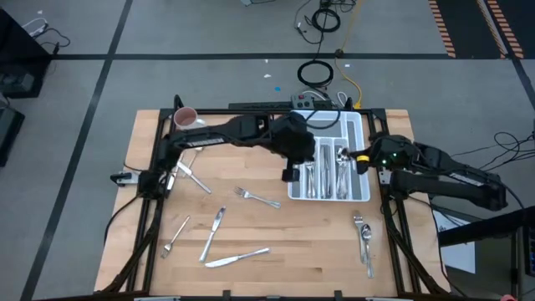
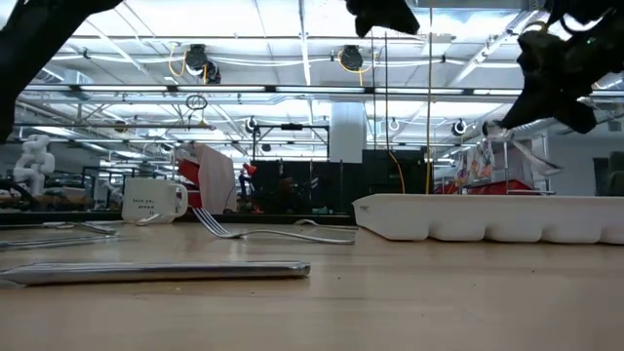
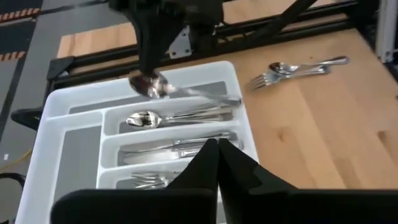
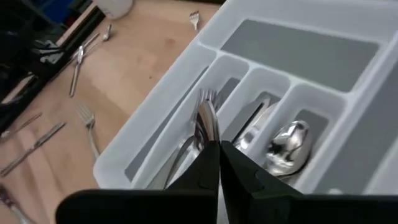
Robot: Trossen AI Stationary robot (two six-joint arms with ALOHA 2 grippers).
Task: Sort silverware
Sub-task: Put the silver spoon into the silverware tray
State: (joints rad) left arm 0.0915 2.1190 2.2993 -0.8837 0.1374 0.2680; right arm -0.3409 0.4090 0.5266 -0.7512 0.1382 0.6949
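Observation:
The white compartmented tray (image 1: 361, 134) stands at the table's far right and holds several pieces of silverware (image 1: 322, 177). My right gripper (image 1: 358, 157) is over the tray's right side, shut on a spoon (image 3: 186, 93). The spoon also shows in the right wrist view (image 4: 205, 121). My left gripper (image 3: 217, 149) is shut and empty above the tray's left side (image 1: 291, 171). Loose silverware lies flat on the table: a fork (image 1: 255, 197), two knives (image 1: 213, 232) (image 1: 238, 257), a small fork (image 1: 174, 236) and a fork and spoon together (image 1: 362, 234). My right gripper pinches the spoon between its two fingers by the bowl end (image 3: 152, 86). The fingers come in at a slant from the right, pointing left and down. The handle (image 3: 217, 98) reaches out about level over the tray's compartments. I cannot tell whether its free end touches the tray.
A pink-and-white mug (image 1: 184, 117) stands at the far left corner, with more silverware (image 1: 192, 176) near the left arm's base. Black frame rails (image 1: 150, 217) run along the table's edges. Bare wood (image 1: 301, 242) lies between the loose pieces in the near half.

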